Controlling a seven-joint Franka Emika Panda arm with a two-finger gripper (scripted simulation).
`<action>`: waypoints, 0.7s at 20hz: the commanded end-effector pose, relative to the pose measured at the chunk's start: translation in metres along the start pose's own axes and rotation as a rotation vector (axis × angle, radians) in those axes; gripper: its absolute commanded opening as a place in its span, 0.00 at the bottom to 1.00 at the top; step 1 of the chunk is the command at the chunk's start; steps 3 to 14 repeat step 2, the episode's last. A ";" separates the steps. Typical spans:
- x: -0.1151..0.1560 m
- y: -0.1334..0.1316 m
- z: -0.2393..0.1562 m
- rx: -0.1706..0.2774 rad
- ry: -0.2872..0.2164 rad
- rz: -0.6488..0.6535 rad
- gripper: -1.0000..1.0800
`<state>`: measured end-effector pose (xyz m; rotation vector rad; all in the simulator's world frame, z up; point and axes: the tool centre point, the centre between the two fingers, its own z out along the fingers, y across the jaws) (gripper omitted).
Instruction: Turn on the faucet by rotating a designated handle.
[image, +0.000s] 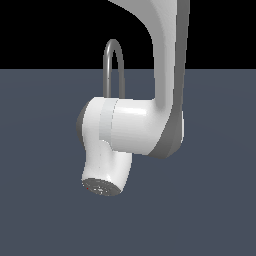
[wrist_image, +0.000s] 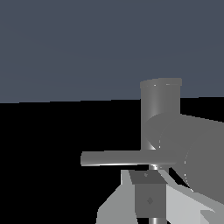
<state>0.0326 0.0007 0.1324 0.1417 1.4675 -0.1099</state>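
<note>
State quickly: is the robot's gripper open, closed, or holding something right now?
Gripper: cannot be told; it sits close by the thin grey metal lever handle of the slim grey gooseneck faucet, jaws unclear.

Exterior view faces the arm (image: 150, 115) closely; wrist view sits nearest the faucet (wrist_image: 160, 113), shared by both.

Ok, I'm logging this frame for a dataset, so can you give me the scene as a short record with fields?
faucet: grey gooseneck; in the exterior view only the spout's arch shows, above the arm
base: upright grey cylinder, seen in the wrist view
handle: thin grey lever sticking sideways from the base
claw: part of it shows close by the handle; contact unclear, open or shut unclear
</note>
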 end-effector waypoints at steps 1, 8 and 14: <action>0.063 -0.005 -0.011 -0.004 0.094 -0.028 0.00; 0.063 -0.005 -0.011 -0.004 0.094 -0.028 0.00; 0.063 -0.005 -0.011 -0.004 0.094 -0.028 0.00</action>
